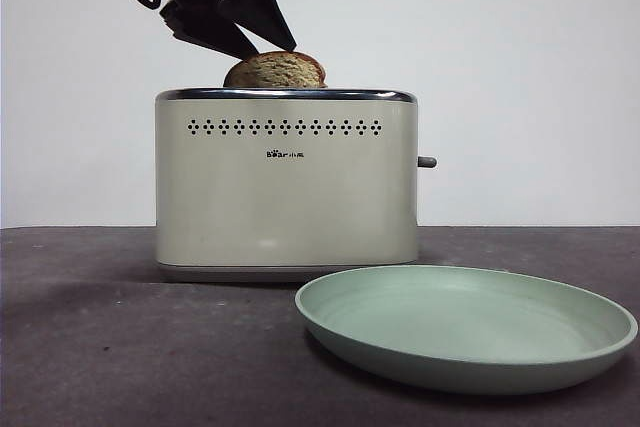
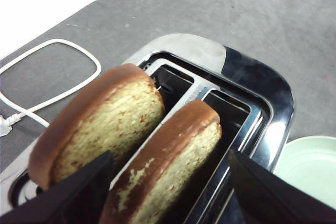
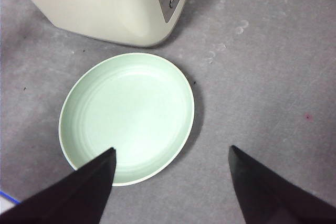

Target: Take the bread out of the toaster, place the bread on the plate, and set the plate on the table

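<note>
1. Dark grey-brown surface [image 1: 90, 347] runs across the room to a plain white wall behind; faint pale scuffs mark it.
2. Nearest to me, the pale mint-green plate [image 1: 520, 362] lies flat on the surface, just in front of the toaster and off toward its lever end. Nothing lies in it.
3. Above the plate hangs the right claw [image 3: 172, 182], seen only from its own wrist camera. Its jaws stand wide apart with nothing between them, one jaw over the plate's rim, the other over bare surface.
4. Behind the plate stands the cream toaster [image 1: 285, 197], upright, with a chrome top rim, a row of small black dots, a small logo and a grey lever [image 1: 427, 161] sticking out of one end.
5. Two slices stand in its slots. The bread [image 2: 168, 174] sits in one slot, tan crumb flecked red, brown crust on top. The second slice [image 2: 102, 124] stands in the neighbouring slot, rising above the rim.
6. The left claw [image 1: 262, 45] comes down from the upper corner, its tips just over the toaster's top. Its jaws are spread, one on each side of the bread, not clamped on it.
7. Beyond the toaster a white cable [image 2: 50, 77] loops on the surface.
</note>
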Robot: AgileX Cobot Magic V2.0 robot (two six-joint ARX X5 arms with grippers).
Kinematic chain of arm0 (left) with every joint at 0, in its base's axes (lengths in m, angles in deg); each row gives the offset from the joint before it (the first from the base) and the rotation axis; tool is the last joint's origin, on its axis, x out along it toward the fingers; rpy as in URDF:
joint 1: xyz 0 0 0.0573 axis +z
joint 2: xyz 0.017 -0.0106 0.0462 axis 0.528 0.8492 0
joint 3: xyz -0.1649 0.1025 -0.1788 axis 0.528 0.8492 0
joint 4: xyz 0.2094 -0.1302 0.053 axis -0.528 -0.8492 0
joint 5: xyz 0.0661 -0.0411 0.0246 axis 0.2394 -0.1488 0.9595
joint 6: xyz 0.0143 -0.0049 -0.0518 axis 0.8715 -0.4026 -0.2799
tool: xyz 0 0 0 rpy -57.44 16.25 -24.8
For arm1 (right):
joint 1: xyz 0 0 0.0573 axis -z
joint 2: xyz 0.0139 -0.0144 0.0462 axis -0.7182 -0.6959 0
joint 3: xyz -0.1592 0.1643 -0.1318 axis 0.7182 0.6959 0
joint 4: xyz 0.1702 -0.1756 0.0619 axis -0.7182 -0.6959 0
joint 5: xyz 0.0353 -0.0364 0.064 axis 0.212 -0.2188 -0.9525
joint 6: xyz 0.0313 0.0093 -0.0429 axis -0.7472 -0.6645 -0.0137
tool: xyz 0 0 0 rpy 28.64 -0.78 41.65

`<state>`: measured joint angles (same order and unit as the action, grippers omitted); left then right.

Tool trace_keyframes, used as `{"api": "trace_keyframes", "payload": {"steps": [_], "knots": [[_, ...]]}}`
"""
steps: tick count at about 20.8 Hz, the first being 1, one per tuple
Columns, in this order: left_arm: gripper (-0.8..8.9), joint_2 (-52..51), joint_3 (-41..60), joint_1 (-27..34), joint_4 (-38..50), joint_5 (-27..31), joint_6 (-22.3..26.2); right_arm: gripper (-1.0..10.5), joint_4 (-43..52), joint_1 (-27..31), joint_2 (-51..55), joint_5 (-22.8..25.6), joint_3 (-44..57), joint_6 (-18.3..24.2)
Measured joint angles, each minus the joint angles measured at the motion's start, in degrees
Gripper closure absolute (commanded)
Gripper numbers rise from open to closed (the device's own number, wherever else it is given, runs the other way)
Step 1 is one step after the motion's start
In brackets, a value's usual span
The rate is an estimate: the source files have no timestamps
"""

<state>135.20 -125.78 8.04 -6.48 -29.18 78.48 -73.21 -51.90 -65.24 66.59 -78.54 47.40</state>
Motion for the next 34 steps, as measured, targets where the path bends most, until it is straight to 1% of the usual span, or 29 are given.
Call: {"api": "trace_keyframes", "payload": {"steps": [2,3,5,8,10,13,26,34], "knots": [[4.63,0.9,0.0,-0.2,-0.2,0.2,0.5,6.0,0.0,0.0,0.0,0.0,0.0,0.0],[4.89,1.2,0.0,-0.2,-0.2,0.3,0.7,6.0,0.0,0.0,0.0,0.0,0.0,0.0],[5.63,1.2,-0.2,-0.5,-0.3,0.9,1.0,6.0,0.0,0.0,0.0,0.0,0.0,0.0],[7.10,1.2,-0.5,-0.8,-0.3,2.5,1.0,6.0,0.0,0.0,0.0,0.0,0.0,0.0],[7.62,1.2,-0.5,-0.8,-0.4,3.3,1.0,6.0,0.0,0.0,0.0,0.0,0.0,0.0],[8.11,1.2,-0.5,-0.8,-0.8,3.3,1.0,6.0,0.0,0.0,0.0,0.0,0.0,0.0],[8.11,0.0,-2.6,-0.9,-3.0,3.2,1.0,6.0,0.0,0.0,0.0,0.0,0.0,0.0],[8.11,-8.4,-4.7,-1.0,-3.7,3.2,0.7,6.0,0.8,0.0,-0.2,0.0,0.0,0.0]]}}
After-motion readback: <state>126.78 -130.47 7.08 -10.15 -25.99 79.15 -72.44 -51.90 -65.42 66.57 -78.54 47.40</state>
